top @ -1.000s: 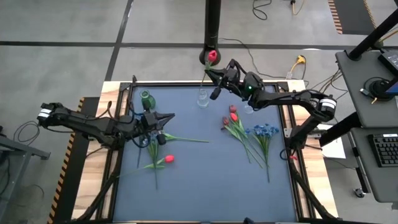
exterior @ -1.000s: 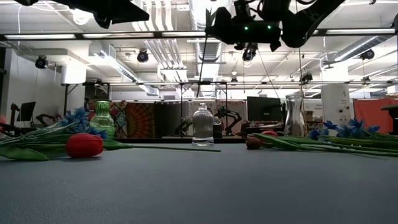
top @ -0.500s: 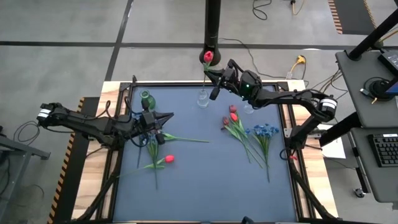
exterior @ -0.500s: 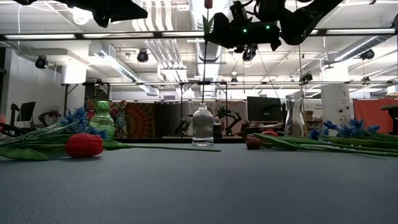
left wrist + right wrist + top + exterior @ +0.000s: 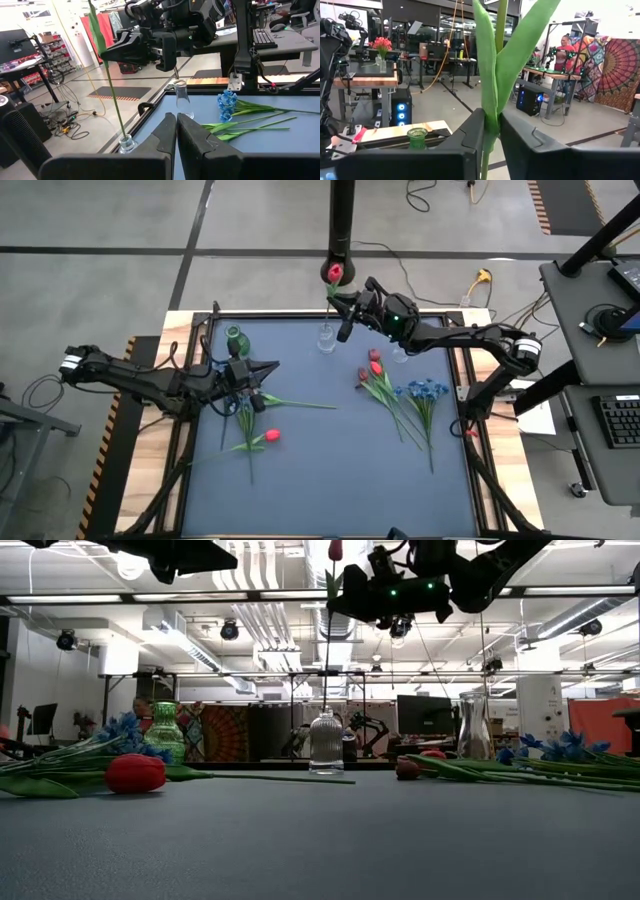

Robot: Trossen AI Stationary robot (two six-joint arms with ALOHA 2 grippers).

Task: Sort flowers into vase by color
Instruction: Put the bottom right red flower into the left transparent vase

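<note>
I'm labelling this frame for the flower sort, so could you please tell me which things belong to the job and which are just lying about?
Job:
red tulip, stem in the clear bottle vase, at the right gripper
green vase
tall clear vase
red tulip on the mat
red and maroon flowers
blue flowers
left gripper, waiting

Lying about:
yellow plug
keyboard

The right tool [image 5: 343,307] hangs high at the counter's far edge, fingers narrowly parted; the left tool [image 5: 268,367] hovers closed.
</note>
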